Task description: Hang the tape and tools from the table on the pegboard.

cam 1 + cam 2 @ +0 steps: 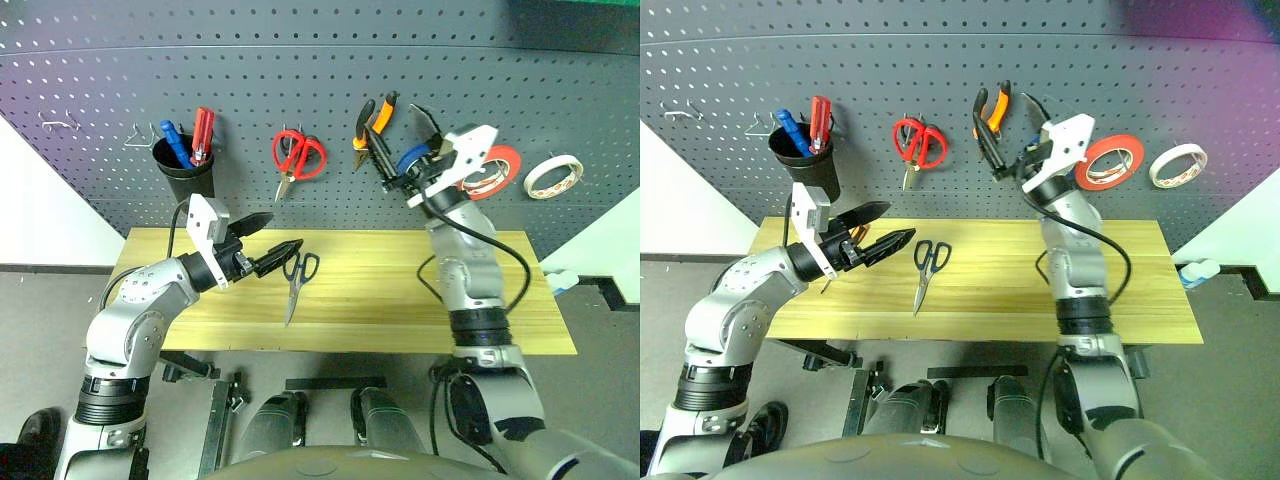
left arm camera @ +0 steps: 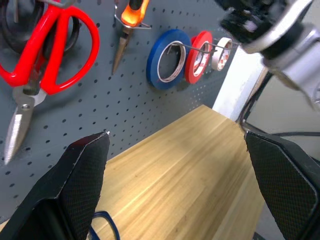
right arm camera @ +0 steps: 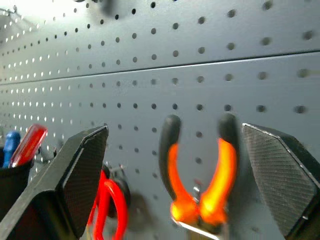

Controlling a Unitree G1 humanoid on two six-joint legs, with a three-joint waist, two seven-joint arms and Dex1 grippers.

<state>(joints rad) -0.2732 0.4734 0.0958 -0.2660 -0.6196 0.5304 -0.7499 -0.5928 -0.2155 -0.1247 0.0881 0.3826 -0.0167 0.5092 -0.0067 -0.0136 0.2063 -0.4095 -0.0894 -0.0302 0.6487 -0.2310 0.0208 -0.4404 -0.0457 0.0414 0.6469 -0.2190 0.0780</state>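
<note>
Pliers are hanging on the pegboard at upper centre, cream tape is hanging at upper right beside the orange-red roll. Black scissors are lying mid-surface. Right tool is hovering at the pliers, fingers spread, empty. Left tool is sitting spread above the surface at centre left, empty.

Matt grey perforated pegboard; smooth wood-grain table; steel-bladed scissors; glossy orange pliers handles.
</note>
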